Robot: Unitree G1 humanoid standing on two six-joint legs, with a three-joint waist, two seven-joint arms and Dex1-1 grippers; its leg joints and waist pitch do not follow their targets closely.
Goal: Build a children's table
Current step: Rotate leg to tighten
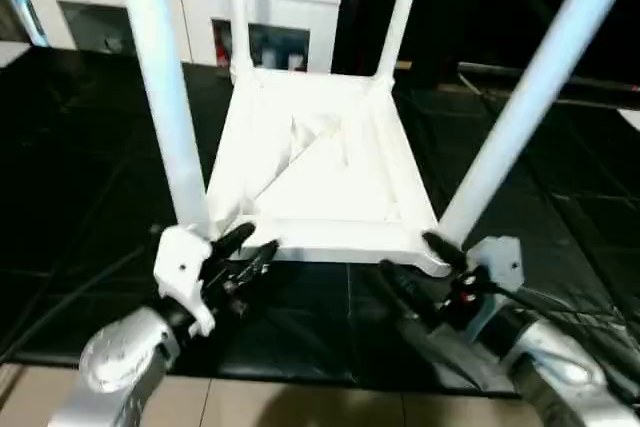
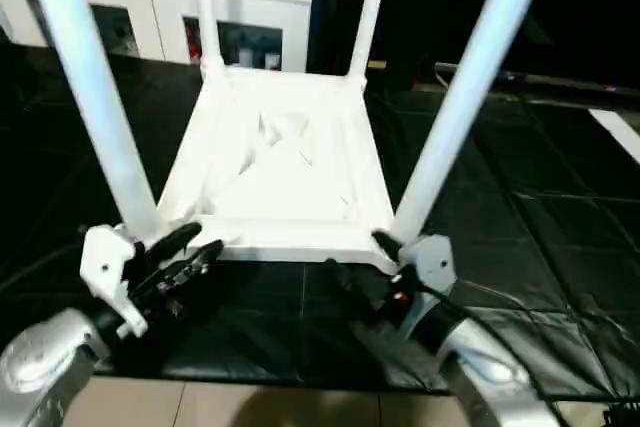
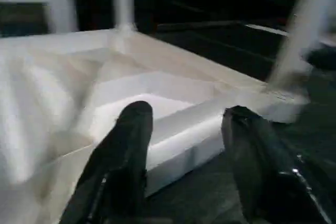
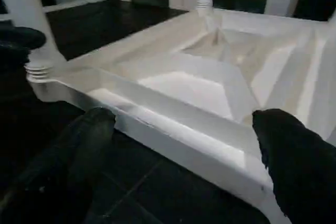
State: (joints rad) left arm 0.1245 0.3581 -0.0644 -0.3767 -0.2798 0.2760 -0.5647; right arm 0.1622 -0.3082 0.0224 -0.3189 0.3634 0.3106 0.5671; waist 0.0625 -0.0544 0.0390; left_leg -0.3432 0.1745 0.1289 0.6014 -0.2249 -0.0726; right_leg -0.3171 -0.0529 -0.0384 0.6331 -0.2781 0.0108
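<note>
The children's table [image 1: 320, 167] lies upside down on the black floor, its ribbed underside facing up. Its legs stand upright in the corner sockets: near left [image 1: 165, 97], near right [image 1: 530, 97], and two at the far corners. My left gripper [image 1: 255, 242] is at the near-left corner, open, with one finger [image 3: 126, 129] over the inside and the other outside the near rim [image 3: 189, 140]. My right gripper [image 1: 412, 259] is at the near-right corner, wide open, its fingers [image 4: 283, 145] on either side of the same rim [image 4: 173, 124].
A white cabinet [image 1: 270, 17] with glass doors stands behind the table. The black floor mat [image 1: 90, 197] spreads to both sides. A strip of beige tiles [image 1: 300, 407] runs along the near edge. Black cables [image 1: 560, 297] trail from my right wrist.
</note>
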